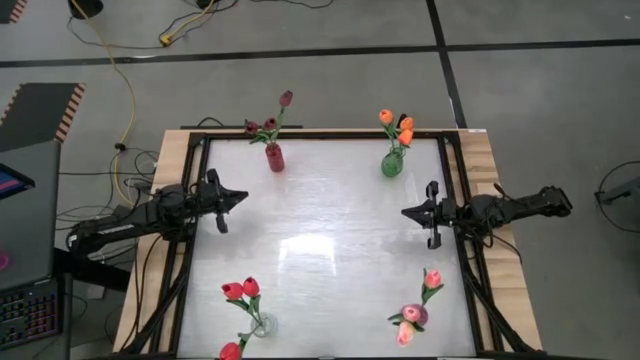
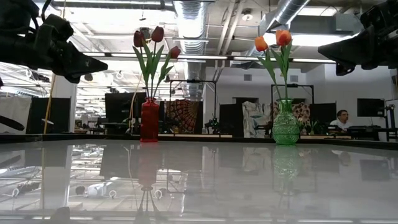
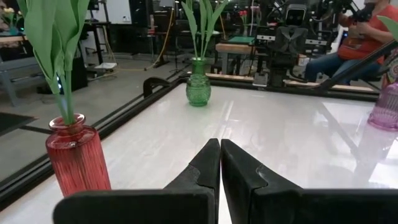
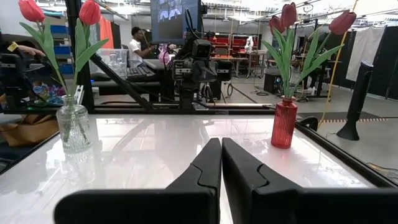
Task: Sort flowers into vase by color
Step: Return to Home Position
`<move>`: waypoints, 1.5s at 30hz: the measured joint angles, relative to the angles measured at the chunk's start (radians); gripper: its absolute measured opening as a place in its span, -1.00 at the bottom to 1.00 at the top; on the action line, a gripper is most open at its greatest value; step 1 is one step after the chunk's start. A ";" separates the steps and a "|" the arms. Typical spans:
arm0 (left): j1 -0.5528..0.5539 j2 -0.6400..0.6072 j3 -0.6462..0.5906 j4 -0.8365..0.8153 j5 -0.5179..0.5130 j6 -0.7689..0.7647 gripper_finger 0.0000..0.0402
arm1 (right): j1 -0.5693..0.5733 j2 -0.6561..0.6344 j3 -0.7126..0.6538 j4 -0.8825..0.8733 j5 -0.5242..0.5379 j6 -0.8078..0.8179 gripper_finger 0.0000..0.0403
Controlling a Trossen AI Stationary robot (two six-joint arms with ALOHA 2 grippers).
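All the flowers I see stand with their stems in four vases at the table's corners. Dark maroon tulips (image 1: pixel 284 100) fill the red vase (image 1: pixel 274 157) at the far left, and orange tulips (image 1: pixel 397 124) the green vase (image 1: pixel 392 163) at the far right. Red tulips (image 1: pixel 241 290) are in the clear vase (image 1: pixel 262 325) at the near left, pink ones (image 1: pixel 430 279) in the purple vase (image 1: pixel 415 315) at the near right. My left gripper (image 1: pixel 243 197) is shut and empty above the left edge. My right gripper (image 1: pixel 405 212) is shut and empty above the right edge.
A dark frame (image 1: pixel 196 190) runs around the white table top. The two arms face each other across the table's middle (image 1: pixel 325 240), where nothing stands. People sit at desks in the room beyond (image 3: pixel 364 37).
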 joint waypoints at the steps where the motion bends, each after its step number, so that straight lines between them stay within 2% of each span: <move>1: 0.000 0.000 0.000 0.000 0.000 0.000 -1.00 | 0.000 0.000 0.000 0.000 0.000 0.000 -0.79; 18: -0.002 0.000 0.000 0.000 0.000 0.000 -1.00 | 0.000 0.000 0.000 0.000 0.000 0.000 -0.79; 24: -0.001 0.000 0.000 0.000 0.000 0.048 -1.00 | 0.000 0.000 0.000 0.000 0.000 0.000 -0.79; 32: -0.001 0.000 0.000 0.002 0.000 -0.060 -1.00 | 0.000 0.000 0.000 0.000 0.000 0.000 -0.79; 36: -0.001 0.000 -0.049 0.145 0.007 -0.023 -1.00 | 0.000 0.000 0.000 -0.001 0.000 0.000 -0.79; 45: -0.001 0.000 -0.049 0.149 0.006 -0.017 -1.00 | 0.000 0.000 0.000 -0.001 0.000 0.000 -0.79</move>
